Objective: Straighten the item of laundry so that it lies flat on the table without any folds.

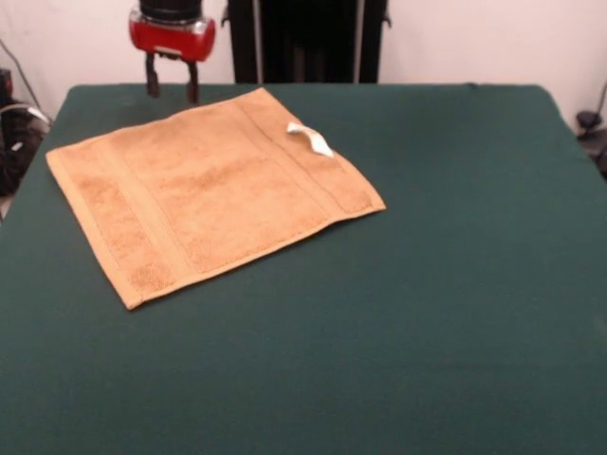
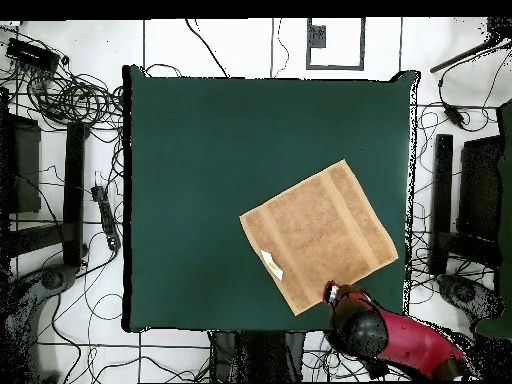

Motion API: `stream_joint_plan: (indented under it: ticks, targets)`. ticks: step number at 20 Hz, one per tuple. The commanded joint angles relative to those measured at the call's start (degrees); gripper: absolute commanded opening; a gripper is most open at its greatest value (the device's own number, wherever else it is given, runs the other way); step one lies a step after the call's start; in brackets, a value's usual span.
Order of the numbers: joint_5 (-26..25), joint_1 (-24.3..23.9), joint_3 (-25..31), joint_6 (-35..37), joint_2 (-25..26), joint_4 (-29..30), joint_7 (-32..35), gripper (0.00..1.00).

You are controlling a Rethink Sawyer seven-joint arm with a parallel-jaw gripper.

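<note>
Orange-tan towel with woven bands, white tag, on dark green table; red, seemingly black-tipped arm.

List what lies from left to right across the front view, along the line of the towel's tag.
Bare green table → orange-tan towel → white tag on the towel → bare green table again.

The towel lies spread flat on the green table, turned diamond-wise, toward the table's robot-side right corner — no folds show. A white tag sits on its lower left edge. The red arm reaches the towel's lower right edge — its gripper partway along that edge.
</note>
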Motion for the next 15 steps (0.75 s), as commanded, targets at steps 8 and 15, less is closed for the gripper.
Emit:
stream_joint_plan:
  ticks: [8, 15]
  targets:
    - [-0.1, 0.6, 12.4, 13.9, -13.3, 3.9, -4.1, 1.00]
    - [-0.3, 2.5, 12.8, 15.4, -13.2, 3.0, -2.4, 1.00]
